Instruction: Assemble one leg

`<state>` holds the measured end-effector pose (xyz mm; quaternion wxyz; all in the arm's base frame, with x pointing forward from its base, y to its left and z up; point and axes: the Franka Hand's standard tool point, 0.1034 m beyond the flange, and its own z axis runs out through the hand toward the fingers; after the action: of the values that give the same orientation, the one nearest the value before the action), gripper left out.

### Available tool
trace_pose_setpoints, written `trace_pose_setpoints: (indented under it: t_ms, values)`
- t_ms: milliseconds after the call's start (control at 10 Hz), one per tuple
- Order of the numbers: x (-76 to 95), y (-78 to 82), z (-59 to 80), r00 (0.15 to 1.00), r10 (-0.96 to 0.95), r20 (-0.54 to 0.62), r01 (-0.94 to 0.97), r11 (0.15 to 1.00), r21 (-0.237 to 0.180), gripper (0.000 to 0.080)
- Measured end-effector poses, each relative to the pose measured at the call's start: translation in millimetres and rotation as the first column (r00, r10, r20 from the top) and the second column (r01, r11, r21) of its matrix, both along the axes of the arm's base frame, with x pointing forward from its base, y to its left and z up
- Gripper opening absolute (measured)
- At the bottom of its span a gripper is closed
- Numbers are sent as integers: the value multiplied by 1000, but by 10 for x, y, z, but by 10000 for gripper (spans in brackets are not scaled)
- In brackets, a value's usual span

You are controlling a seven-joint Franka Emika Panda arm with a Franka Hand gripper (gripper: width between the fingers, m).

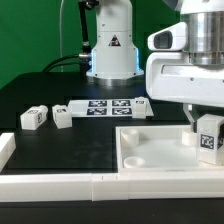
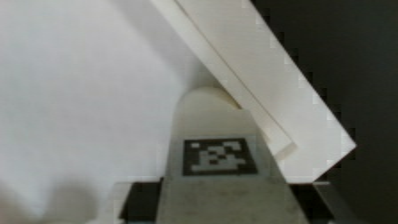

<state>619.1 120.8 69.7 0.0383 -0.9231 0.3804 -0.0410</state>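
Toward the counter's left edge I see two loose table legs (image 1: 34, 117) (image 1: 63, 117), then the marker board (image 1: 105, 106) mid-counter. At the right edge, my gripper (image 1: 203, 122) pinches the leg (image 1: 209, 138) (image 2: 217, 140) upright, long axis vertical, over the tabletop (image 1: 160, 150).

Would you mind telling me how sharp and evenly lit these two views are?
Exterior view: fairly sharp, evenly lit, though the white tabletop nearly washes out. Wrist view: soft, especially the hand at the edge; the tag on the leg reads blurred, and the surface beside it is a featureless bright white.
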Motion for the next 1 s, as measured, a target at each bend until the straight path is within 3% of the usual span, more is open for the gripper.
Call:
trace_pose_setpoints:
  t_ms: [300, 600, 800, 900, 1000]
  values:
    - [-4, 31, -11, 917, -398, -22, 398, 916, 36, 291]
    - [-8, 58, -14, 747, -663, -54, 665, 744, 68, 291]
    - [-9, 60, -15, 773, -633, -51, 635, 770, 67, 299]
    - [-11, 68, -15, 775, -630, -51, 632, 772, 68, 500]
    - [-4, 79, -12, 863, -504, -27, 505, 861, 58, 500]
